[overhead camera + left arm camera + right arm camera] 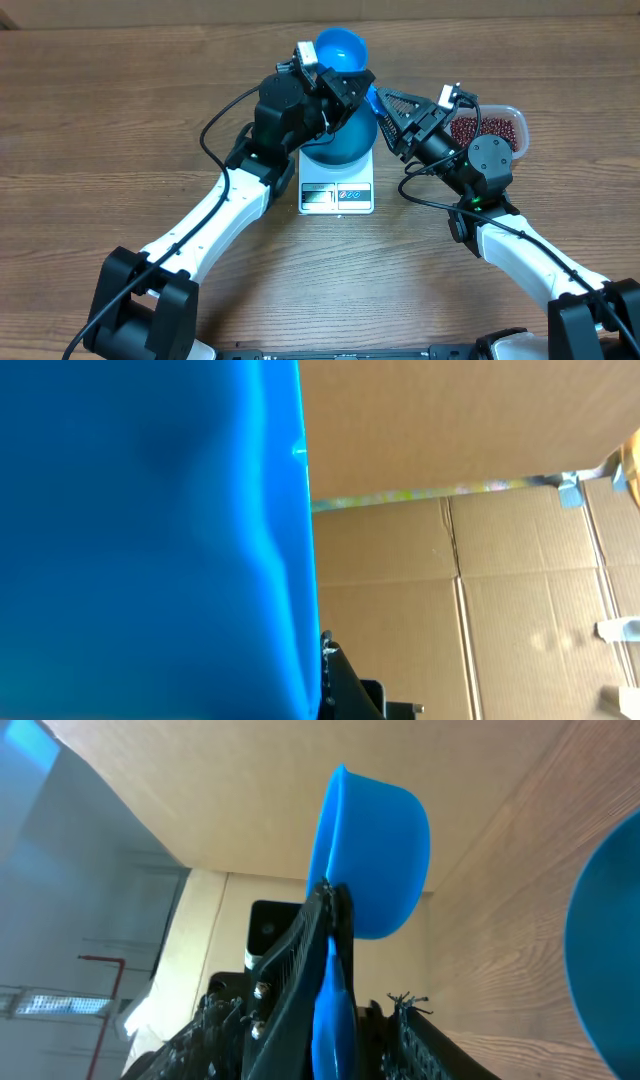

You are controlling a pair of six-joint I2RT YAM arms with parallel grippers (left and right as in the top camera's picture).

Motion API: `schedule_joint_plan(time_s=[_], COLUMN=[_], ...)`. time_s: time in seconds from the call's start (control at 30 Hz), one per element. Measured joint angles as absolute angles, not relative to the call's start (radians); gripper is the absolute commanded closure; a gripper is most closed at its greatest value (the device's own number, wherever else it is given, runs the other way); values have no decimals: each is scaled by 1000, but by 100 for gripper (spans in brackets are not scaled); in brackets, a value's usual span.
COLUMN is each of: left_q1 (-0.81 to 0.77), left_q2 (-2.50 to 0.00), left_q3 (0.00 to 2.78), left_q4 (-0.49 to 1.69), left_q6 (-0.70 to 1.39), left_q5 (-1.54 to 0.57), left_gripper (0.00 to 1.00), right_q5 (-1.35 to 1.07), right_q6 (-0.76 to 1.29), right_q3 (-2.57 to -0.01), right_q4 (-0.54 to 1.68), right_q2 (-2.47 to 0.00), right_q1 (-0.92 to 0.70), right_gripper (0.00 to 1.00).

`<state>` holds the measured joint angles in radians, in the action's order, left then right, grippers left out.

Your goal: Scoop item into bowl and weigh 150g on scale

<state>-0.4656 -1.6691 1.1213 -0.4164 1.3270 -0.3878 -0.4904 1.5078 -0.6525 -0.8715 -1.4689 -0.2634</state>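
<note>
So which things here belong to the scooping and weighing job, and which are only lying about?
For the job:
- bowl on the scale
- beans in the clear tub
- scoop, held by the left gripper
- left gripper, at the scoop, high above the bowl

Lying about:
- only the cardboard in the background

You are finding no words, brands or numbers that can be read. The scale (337,196) is showing its display strip (318,195) along its near edge, but anything on it is coming out too small and pale to make out. The buttons (350,194) beside the strip are carrying small marks that are blurring into dots. On the cardboard (500,610) in the left wrist view, a speckled band (420,493) is looking like print but blurring past reading.
</note>
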Motion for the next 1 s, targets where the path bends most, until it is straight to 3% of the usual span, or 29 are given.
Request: schedule_joint_plan(time_s=[0.17, 0.67, 1.0], left_q1=[-472, -485, -488], left_q2=[-1669, -1669, -1669], left_q3=[1121, 1121, 1121], left_q4=[-416, -416, -412], left_q6=[1324, 1324, 1324], left_q5=[-379, -369, -369], left_gripper=[96, 96, 96], right_q5=[-490, -467, -453], right_q6=[1518, 1523, 1523], right_q3=[-653, -653, -653], right_q4=[-871, -862, -862], right_q2=[-1475, -1476, -1476], right_q1=[-270, -277, -277], right_gripper=[54, 72, 76])
